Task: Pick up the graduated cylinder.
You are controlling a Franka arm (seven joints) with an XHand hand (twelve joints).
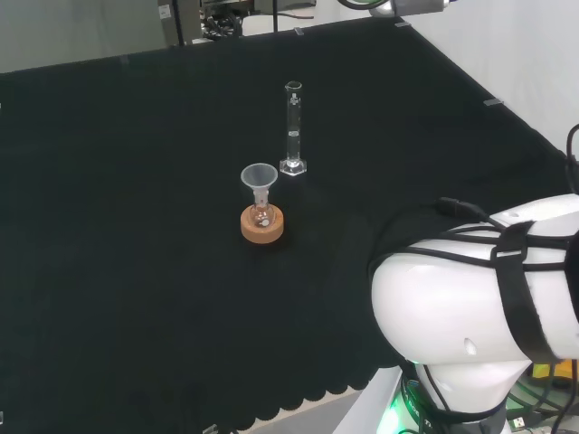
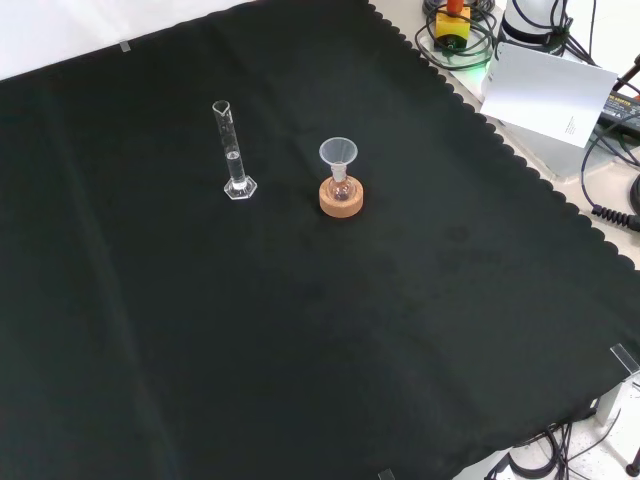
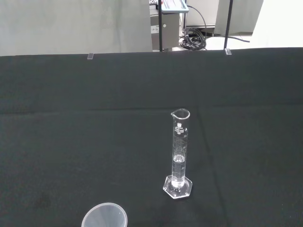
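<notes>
A tall clear graduated cylinder [image 1: 293, 128] stands upright on its hexagonal foot on the black cloth, with a little clear liquid in its lower part. In the front view the cylinder [image 2: 234, 153] stands left of a small flask on a cork ring. The wrist view has the cylinder [image 3: 179, 155] ahead of the camera, some way off, with nothing touching it.
A small flask with a clear funnel [image 1: 260, 178] in its neck sits on a cork ring [image 1: 262, 225], just in front of the cylinder in the head view. The funnel's rim [image 3: 104, 217] also appears in the wrist view. The arm's white links [image 1: 479, 307] fill the head view's lower right.
</notes>
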